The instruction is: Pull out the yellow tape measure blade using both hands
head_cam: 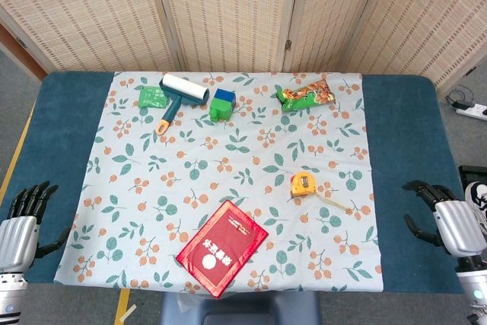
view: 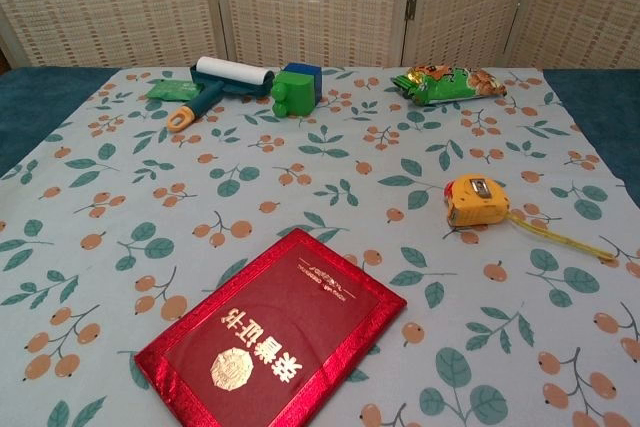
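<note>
A yellow tape measure (head_cam: 303,183) (view: 474,202) lies on the floral cloth, right of centre. A short length of its yellow blade (head_cam: 333,202) (view: 560,235) lies flat on the cloth, running toward the right. My left hand (head_cam: 23,215) hangs at the table's near left edge above the blue surface, fingers spread, holding nothing. My right hand (head_cam: 445,215) hangs at the near right edge, fingers apart and empty, well right of the tape measure. Neither hand shows in the chest view.
A red booklet (head_cam: 223,246) (view: 272,343) lies near the front centre. At the back stand a lint roller (head_cam: 179,95) (view: 218,83), a green packet (head_cam: 152,96), a green and blue block (head_cam: 222,104) (view: 296,88) and a snack bag (head_cam: 306,95) (view: 448,83).
</note>
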`<state>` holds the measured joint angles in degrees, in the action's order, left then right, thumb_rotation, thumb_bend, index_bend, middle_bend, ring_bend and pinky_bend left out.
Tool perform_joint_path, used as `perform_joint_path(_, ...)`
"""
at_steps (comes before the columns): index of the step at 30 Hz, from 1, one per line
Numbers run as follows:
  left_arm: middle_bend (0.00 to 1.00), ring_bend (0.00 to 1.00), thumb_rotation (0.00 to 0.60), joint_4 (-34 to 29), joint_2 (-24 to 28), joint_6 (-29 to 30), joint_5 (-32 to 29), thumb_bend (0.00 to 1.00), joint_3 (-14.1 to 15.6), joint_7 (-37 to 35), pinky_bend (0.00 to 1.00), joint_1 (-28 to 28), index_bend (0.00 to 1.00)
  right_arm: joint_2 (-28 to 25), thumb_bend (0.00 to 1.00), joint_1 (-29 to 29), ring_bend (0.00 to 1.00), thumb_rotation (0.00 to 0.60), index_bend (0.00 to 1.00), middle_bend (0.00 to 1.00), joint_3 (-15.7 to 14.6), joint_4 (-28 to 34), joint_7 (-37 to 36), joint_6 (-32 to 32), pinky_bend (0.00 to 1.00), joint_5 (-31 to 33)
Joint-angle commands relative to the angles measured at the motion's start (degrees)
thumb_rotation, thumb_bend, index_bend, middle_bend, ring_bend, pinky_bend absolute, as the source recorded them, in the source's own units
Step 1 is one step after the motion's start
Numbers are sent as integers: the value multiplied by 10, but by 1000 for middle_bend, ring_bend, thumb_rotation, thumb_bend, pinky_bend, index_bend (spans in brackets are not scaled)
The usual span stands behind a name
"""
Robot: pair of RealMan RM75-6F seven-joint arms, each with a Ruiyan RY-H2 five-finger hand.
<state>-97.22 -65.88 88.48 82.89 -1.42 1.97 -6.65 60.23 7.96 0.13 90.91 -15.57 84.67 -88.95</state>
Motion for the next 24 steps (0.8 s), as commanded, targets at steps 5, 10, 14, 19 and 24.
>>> perform_joint_path(5, 109, 81, 600, -2, 0, -1, 5, 351, -3, 1, 0, 3, 156, -3, 421, 3, 340, 600, 297, 282, 7, 3, 3, -5, 235, 1)
perform_joint_path(10, 110, 81, 600, -2, -1, -1, 4, 350, -8, -2, 0, 6, 158, 4, 420, 12, 340, 600, 297, 274, 14, 1, 11, -24, 235, 6)
perform_joint_path(14, 110, 81, 600, -1, -2, -7, 3, 351, -12, 1, 0, 3, 159, 3, 421, 46, 319, 600, 279, 243, 22, 8, 32, -86, 235, 20)
perform_joint_path(19, 110, 81, 600, -3, -2, -6, 6, 351, -15, 0, 0, 4, 159, 27, 420, 112, 308, 600, 204, 214, 41, 4, 72, -186, 235, 44)
perform_joint_path(24, 110, 81, 600, -3, 1, -9, 0, 351, -16, 1, 0, 8, 159, 72, 421, 182, 267, 600, 89, 166, 61, -30, 117, -289, 235, 83)
